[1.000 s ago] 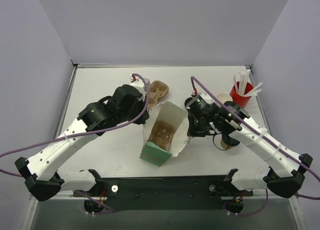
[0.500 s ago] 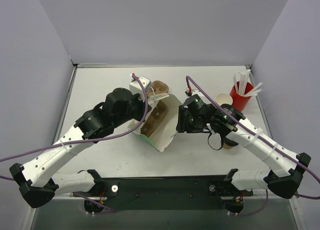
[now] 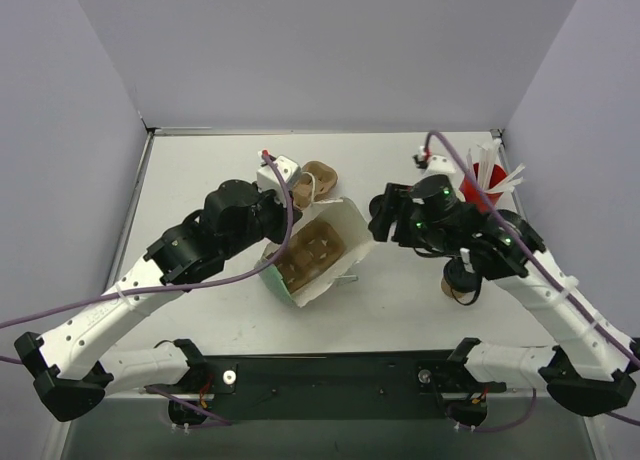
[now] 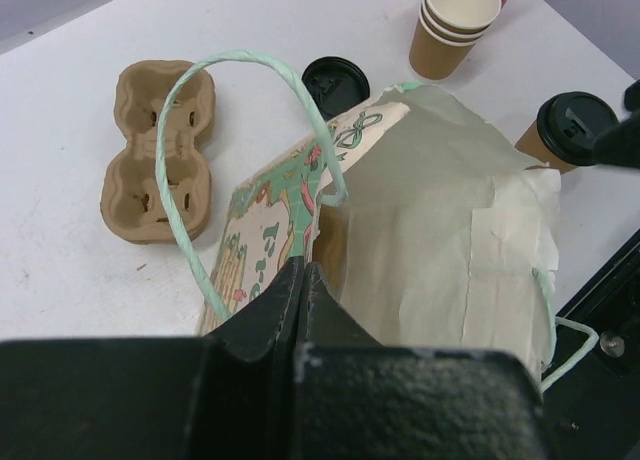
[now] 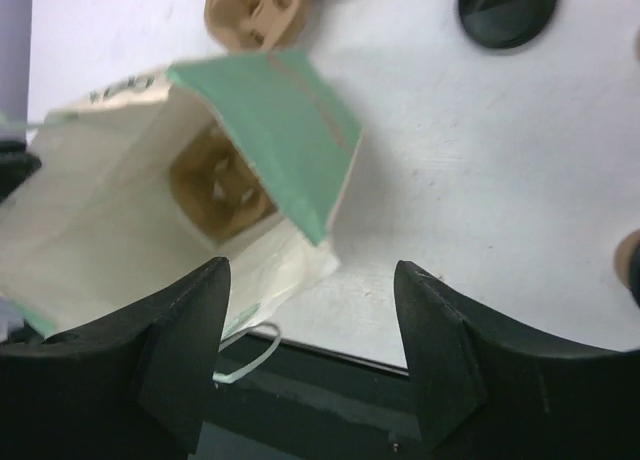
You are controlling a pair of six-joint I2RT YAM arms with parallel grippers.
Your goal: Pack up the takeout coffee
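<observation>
The takeout coffee (image 4: 566, 130), a brown paper cup under a black lid, stands right of the paper bag (image 4: 440, 240); in the top view my right arm hides a part of it. The green-printed bag (image 3: 322, 248) lies tilted with its mouth towards the right, and a pulp carrier (image 5: 215, 185) sits inside it. My left gripper (image 4: 305, 272) is shut on the bag's rim beside the green handle (image 4: 200, 130). To the right of the bag's mouth, my right gripper (image 5: 315, 280) stands open, apart from it, with nothing between its fingers.
A second pulp carrier (image 4: 155, 155) lies behind the bag. A loose black lid (image 4: 335, 80) and a stack of brown cups (image 4: 455, 25) sit farther back. A red cup of white sticks (image 3: 482, 183) stands at the back right. The table's dark front edge (image 5: 330, 380) is near the bag.
My right gripper has opened, let go of the bag and drawn back to the right. My left gripper has kept its hold and swung the bag, mouth now facing right.
</observation>
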